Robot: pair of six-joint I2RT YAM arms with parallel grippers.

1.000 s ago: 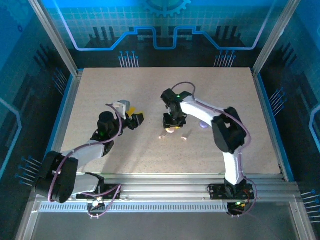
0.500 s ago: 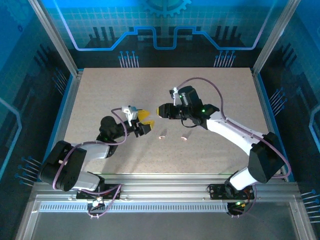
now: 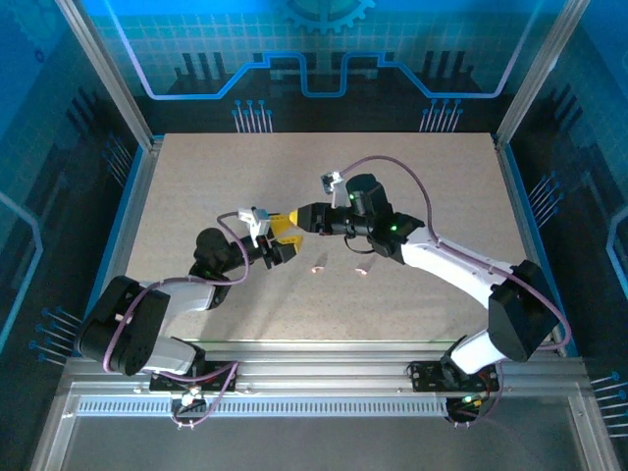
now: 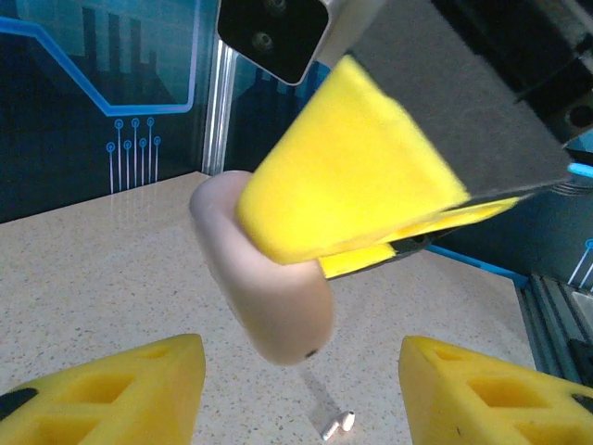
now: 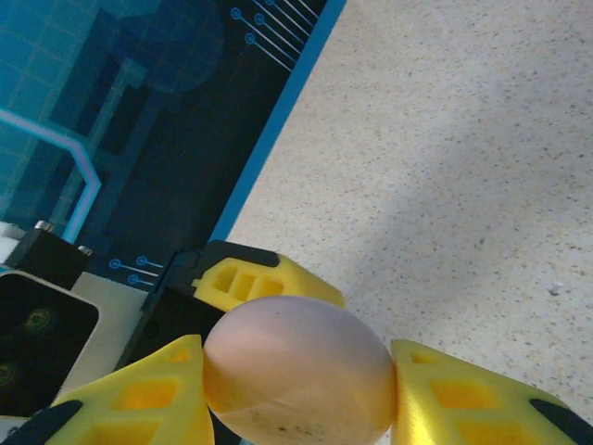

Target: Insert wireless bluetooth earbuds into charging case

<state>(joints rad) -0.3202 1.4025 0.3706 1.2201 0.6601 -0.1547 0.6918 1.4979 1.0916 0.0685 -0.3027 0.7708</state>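
Note:
My right gripper [image 5: 296,366] is shut on a pale pink round charging case [image 5: 295,371], clamped on both sides and held above the table. In the left wrist view the same case [image 4: 264,287] hangs just ahead of my left gripper [image 4: 301,362]. That gripper is open, its yellow fingers [image 4: 111,389] wide apart and clear of the case. From above, the right gripper [image 3: 300,218] and the left gripper [image 3: 282,241] meet tip to tip. Two small pale pink earbuds [image 3: 317,267] [image 3: 361,271] lie on the table; one earbud [image 4: 338,425] lies below the case.
The speckled beige table [image 3: 412,177] is fenced by metal rails [image 3: 128,196] and blue panels. The right arm [image 3: 461,265] stretches across the middle right of the table, and the left arm [image 3: 177,289] lies low at the near left.
The right arm lifted the pink case off the table and swung it left to the left gripper. The left arm reached right towards it, and its fingers narrowed a little.

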